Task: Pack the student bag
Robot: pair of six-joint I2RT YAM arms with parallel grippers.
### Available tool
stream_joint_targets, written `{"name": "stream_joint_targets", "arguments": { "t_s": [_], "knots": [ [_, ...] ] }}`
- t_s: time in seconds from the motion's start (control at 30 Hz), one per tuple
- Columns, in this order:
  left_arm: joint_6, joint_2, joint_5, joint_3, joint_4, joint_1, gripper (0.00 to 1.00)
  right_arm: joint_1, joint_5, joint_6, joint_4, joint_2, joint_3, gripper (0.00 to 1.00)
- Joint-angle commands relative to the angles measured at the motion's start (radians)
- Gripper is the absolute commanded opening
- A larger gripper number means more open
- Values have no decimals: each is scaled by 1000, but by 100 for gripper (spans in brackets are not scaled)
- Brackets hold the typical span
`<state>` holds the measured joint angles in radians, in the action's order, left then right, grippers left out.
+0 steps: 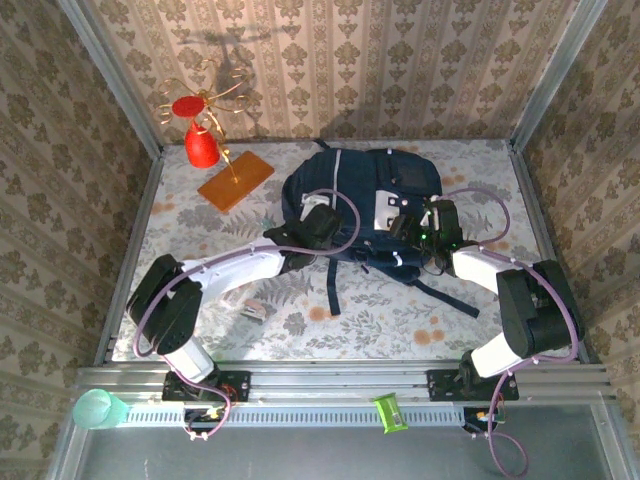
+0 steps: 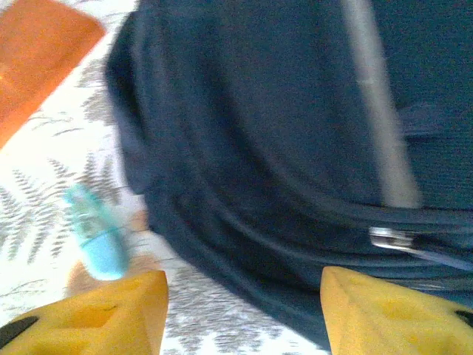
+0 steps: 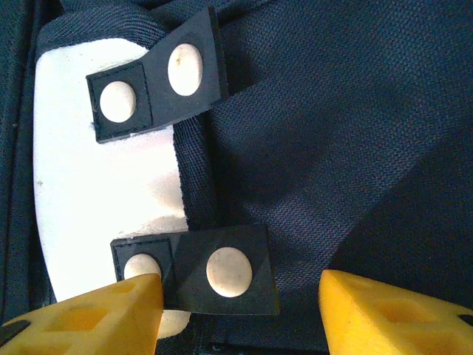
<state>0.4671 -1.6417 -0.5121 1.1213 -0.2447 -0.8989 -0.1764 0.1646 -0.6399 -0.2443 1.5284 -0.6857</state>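
The student bag point(image 1: 360, 195), a large dark navy backpack with a white patch, lies flat in the middle of the table, straps trailing toward me. My left gripper point(image 1: 318, 218) hovers at its left edge. In the left wrist view, that gripper point(image 2: 244, 318) is open over the bag's rim point(image 2: 259, 133), with a metal zip pull point(image 2: 390, 237) to the right. My right gripper point(image 1: 415, 226) is over the bag's front. In the right wrist view, it point(image 3: 240, 318) stands open above the white patch point(image 3: 96, 192) and a black tab with a white snap point(image 3: 229, 271). Neither gripper holds anything.
A light blue oblong object point(image 2: 96, 233) lies on the cloth just left of the bag. An orange-brown wooden base and a red cone with wire branches point(image 1: 202, 145) sit at the back left. A small packet point(image 1: 255, 308) lies near the left arm.
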Motion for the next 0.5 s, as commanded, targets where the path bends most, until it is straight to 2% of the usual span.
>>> {"name": "stream_joint_targets", "arguments": {
  "t_s": [0.0, 0.1, 0.23, 0.47],
  "knots": [
    [30, -25, 48, 39, 52, -53, 73, 0, -23, -11, 73, 41, 4, 60],
    [30, -88, 4, 102, 15, -79, 80, 0, -14, -15, 66, 47, 2, 60],
    [47, -150, -30, 155, -16, -86, 82, 0, -7, -18, 61, 49, 5, 60],
    [22, -210, -123, 202, -60, -85, 79, 0, -6, -18, 59, 57, 5, 60]
  ]
}}
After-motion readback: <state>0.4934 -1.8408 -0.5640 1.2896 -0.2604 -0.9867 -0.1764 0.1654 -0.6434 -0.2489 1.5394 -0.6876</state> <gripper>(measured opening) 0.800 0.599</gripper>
